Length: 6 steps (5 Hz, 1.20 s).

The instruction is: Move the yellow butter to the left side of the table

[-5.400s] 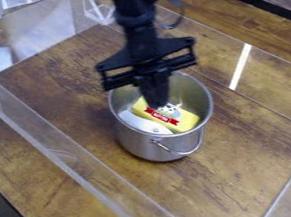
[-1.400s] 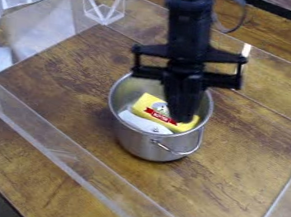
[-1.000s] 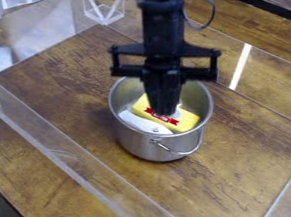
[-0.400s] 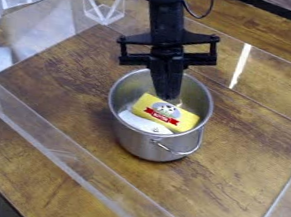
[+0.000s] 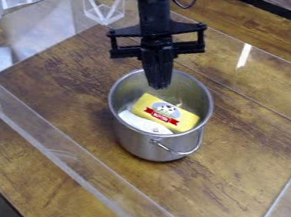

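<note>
The yellow butter (image 5: 161,113), a small flat yellow packet with a red-and-white label, lies inside the round steel pot (image 5: 156,145) near the middle of the brown wooden table (image 5: 58,79). My gripper (image 5: 156,80) points down over the pot's back rim, a little behind the butter. Its dark fingers are pressed together, shut, with nothing between them. The butter's whole top face shows.
Clear plastic sheets (image 5: 47,158) edge the table at the front and left. A pale reflection streak (image 5: 242,65) lies on the wood at the back right. Bare wood stretches to the left of the pot.
My gripper has drawn back and to the left, from over the butter to the pot's back rim. The butter and pot have not moved.
</note>
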Each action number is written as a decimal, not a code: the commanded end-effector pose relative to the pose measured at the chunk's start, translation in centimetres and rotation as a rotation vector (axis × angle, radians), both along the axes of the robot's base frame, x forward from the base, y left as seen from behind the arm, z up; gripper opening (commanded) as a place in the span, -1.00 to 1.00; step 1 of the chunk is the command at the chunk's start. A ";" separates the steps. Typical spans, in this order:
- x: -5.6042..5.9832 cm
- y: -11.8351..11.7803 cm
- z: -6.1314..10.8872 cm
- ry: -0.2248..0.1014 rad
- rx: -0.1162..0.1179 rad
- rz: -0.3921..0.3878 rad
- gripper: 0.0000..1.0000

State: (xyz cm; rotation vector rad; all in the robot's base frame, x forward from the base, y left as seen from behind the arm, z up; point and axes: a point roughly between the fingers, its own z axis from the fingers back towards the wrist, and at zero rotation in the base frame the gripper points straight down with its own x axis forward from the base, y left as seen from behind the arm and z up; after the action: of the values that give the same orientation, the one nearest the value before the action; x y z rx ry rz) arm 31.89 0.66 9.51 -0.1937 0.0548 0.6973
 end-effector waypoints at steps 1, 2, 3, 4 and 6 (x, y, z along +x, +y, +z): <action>1.2 0.3 0.9 -0.022 0.004 0.026 -1.00; 2.5 0.0 1.0 -0.016 0.000 0.037 -1.00; 2.7 0.3 0.6 -0.005 0.001 0.003 -1.00; 2.7 0.6 0.3 0.006 0.001 -0.023 -1.00; 1.6 0.6 0.6 0.023 -0.009 0.080 -1.00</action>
State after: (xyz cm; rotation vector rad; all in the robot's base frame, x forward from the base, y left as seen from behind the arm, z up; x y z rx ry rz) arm 33.06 0.93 7.44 -0.1719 0.1570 0.7782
